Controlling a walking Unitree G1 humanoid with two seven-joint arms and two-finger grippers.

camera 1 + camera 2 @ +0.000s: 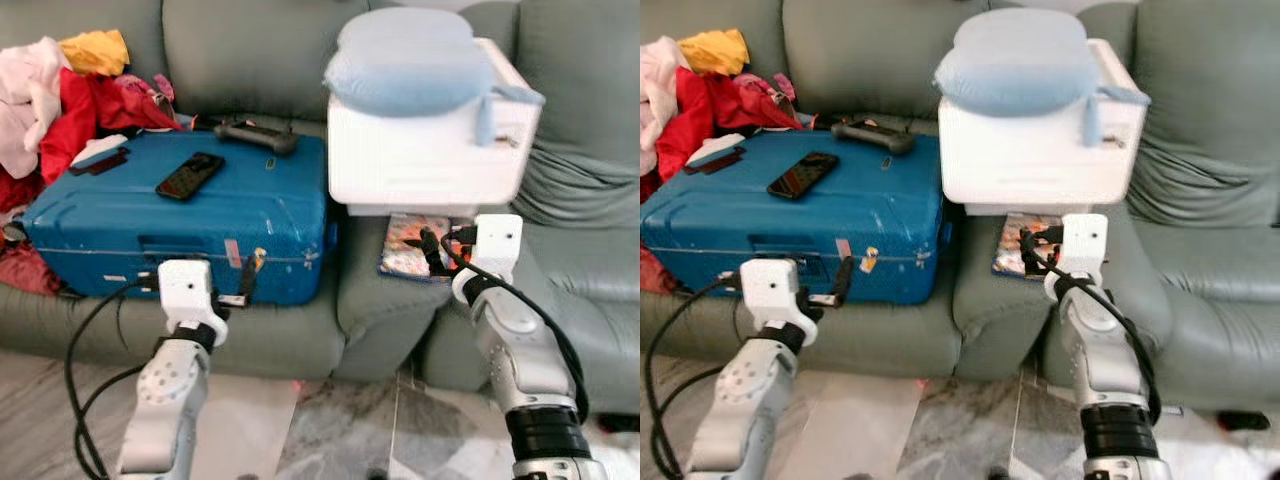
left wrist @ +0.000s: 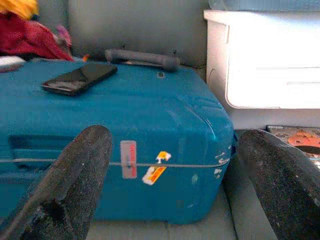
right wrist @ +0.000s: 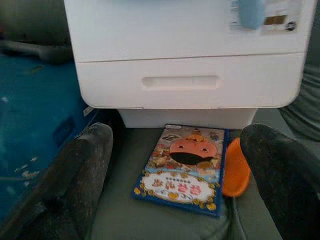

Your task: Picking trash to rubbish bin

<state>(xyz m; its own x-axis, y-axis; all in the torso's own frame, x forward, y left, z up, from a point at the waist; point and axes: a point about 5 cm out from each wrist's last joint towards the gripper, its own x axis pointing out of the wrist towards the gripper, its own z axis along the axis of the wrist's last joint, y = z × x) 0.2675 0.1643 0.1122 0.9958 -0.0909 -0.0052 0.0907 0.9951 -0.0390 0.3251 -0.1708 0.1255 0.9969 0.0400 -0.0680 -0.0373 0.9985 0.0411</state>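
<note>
Sofa [image 1: 300, 330] carries a blue suitcase [image 1: 200, 215] and a white printer [image 1: 425, 150]. Colourful packet [image 3: 182, 170] lies flat on the seat cushion beneath the printer's front edge. Right gripper [image 3: 177, 200] spread wide, empty, facing it; left gripper [image 2: 175, 200] wide before the suitcase

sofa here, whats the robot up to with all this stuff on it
The robot faces a green sofa with both grippers open and holding nothing. The right gripper points at a colourful booklet lying on the seat under the overhang of a white printer. The left gripper hovers in front of a blue suitcase with a phone on top.
</note>
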